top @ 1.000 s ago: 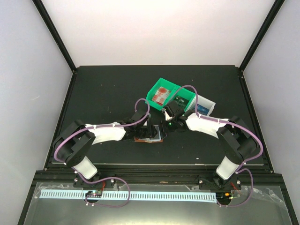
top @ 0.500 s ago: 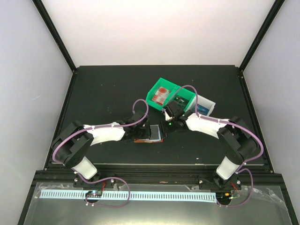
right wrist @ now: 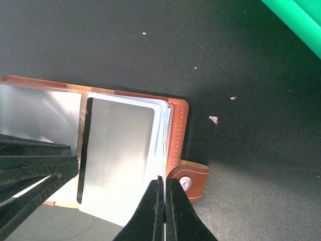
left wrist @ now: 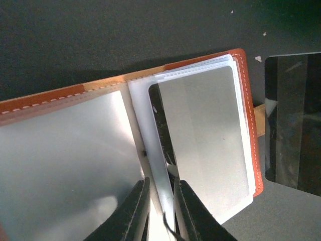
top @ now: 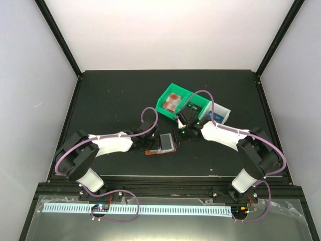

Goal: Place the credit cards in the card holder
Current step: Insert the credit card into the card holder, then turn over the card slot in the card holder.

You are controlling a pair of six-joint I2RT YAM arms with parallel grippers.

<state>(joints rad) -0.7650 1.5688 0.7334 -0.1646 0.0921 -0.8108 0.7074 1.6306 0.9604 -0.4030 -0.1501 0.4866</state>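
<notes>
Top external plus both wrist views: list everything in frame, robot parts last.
card holder: one, brown leather, lying open on the table between the two grippers, snap strap on its right edge
card: one, dark-edged, face washed out by glare, on the holder's clear sleeves
green bin: one, behind the holder; a green section beside it has dark contents I cannot identify
red card: one, in the green bin
white bin: one, right of the green bin
blue card: one, in the white bin
table: one, black
left gripper: black, slightly open over the clear sleeves of the holder
right gripper: black, shut, tips at the card's near edge
</notes>
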